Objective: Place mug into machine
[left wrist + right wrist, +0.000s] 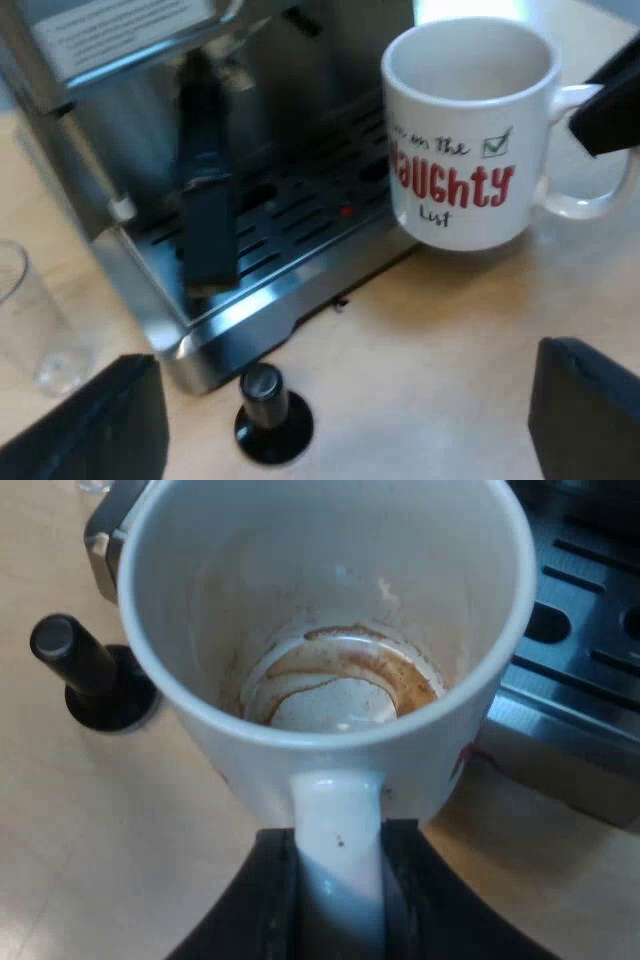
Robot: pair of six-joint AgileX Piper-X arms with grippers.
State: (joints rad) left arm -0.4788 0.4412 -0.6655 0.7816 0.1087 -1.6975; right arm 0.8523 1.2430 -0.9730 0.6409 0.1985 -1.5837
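A white mug with red and black lettering stands upright at the edge of the espresso machine's slotted drip tray; I cannot tell whether it rests on the wood. In the right wrist view the mug holds brown coffee residue, and my right gripper is shut on its handle. A black finger of that gripper touches the handle in the left wrist view. My left gripper hovers open above the table before the tray, holding nothing.
The metal holder's dark handle juts from the machine's front over the tray. A black-knobbed tamper stands on the wooden table by the tray's corner, also close to the mug. A measuring glass stands beside the machine.
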